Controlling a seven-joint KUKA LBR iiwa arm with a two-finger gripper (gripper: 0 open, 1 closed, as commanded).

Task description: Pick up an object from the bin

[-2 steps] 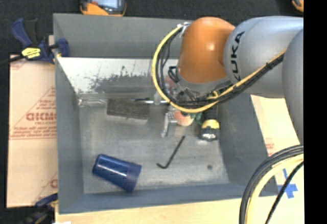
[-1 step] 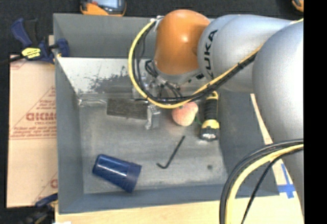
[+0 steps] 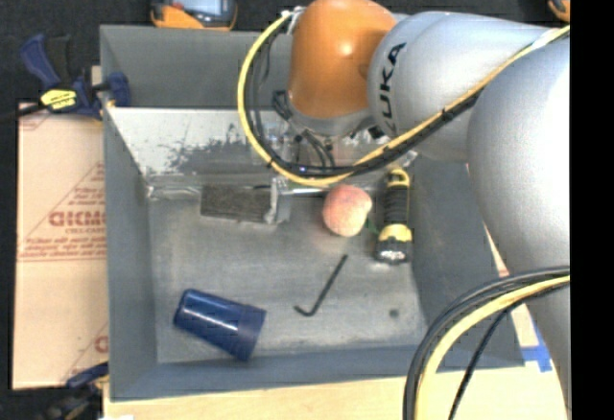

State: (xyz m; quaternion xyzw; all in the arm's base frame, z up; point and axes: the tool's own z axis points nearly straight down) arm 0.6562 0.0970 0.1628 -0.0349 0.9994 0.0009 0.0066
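Gripper (image 3: pixel 284 194), grip state indiscernible, between a dark grey pad (image 3: pixel 233 202) and a peach-pink ball (image 3: pixel 346 210), both just beside it.

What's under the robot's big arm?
A peach and a black-and-yellow tool peek out from under it. The arm covers the bin's back corner, so anything there is hidden.

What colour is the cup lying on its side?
Dark blue; the cup shows best in the camera view.
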